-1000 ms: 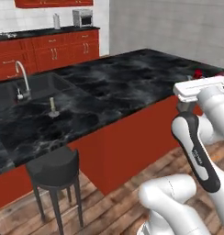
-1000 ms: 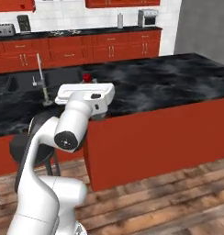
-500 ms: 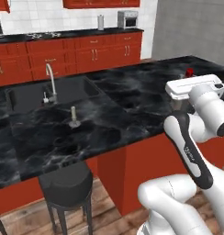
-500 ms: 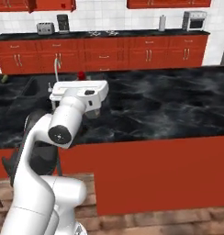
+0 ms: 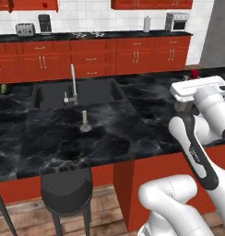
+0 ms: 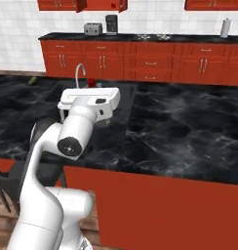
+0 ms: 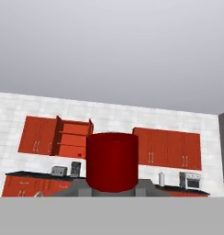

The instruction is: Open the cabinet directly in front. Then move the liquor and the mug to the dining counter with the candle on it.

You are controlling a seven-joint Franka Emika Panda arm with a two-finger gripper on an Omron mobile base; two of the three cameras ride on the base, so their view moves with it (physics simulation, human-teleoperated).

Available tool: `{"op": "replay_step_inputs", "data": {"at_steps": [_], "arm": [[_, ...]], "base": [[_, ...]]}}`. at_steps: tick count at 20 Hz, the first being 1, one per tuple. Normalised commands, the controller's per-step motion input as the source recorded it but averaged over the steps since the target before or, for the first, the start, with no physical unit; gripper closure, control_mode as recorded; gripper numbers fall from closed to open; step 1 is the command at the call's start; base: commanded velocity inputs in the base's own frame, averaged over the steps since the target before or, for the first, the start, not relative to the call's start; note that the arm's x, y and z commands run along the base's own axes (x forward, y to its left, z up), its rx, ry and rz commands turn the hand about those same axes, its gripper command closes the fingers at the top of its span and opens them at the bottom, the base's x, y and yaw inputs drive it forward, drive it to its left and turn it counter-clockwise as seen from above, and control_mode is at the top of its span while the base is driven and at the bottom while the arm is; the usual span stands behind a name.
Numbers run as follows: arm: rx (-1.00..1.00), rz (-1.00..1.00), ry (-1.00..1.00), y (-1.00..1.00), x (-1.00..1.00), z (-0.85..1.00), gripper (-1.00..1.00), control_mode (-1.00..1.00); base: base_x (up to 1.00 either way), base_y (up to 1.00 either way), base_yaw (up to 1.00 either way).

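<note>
Your gripper [image 7: 113, 195] clamps the glossy red cylindrical mug [image 7: 112, 161] upright, carried high over the black marble dining counter [image 5: 133, 124], so it clears the cream candle [image 5: 85, 121] beside the sink.

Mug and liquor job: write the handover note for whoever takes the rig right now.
End effector: shut on the mug, held above the near side of the dining counter.
Cabinet: doors open, on the far wall.
Candle: upright on the dining counter, in front of the sink.
Liquor: I cannot pick it out.
Done: cabinet opened, mug picked up and brought to the dining counter.
Left: set the mug down on the counter, then find the liquor and bring it too.
</note>
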Motion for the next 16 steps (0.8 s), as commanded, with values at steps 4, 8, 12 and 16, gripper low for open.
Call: {"op": "replay_step_inputs", "data": {"at_steps": [4,8,12,16], "arm": [[0.00,0.00,0.00,0.00,0.00,0.00,1.00,1.00],[0.00,0.00,0.00,0.00,0.00,0.00,1.00,1.00],[0.00,0.00,0.00,0.00,0.00,0.00,1.00,1.00],[0.00,0.00,0.00,0.00,0.00,0.00,1.00,1.00]], "base": [[0.00,0.02,0.42],[0.01,0.00,0.03],[0.38,0.00,0.00],[0.59,0.00,0.00]]}}
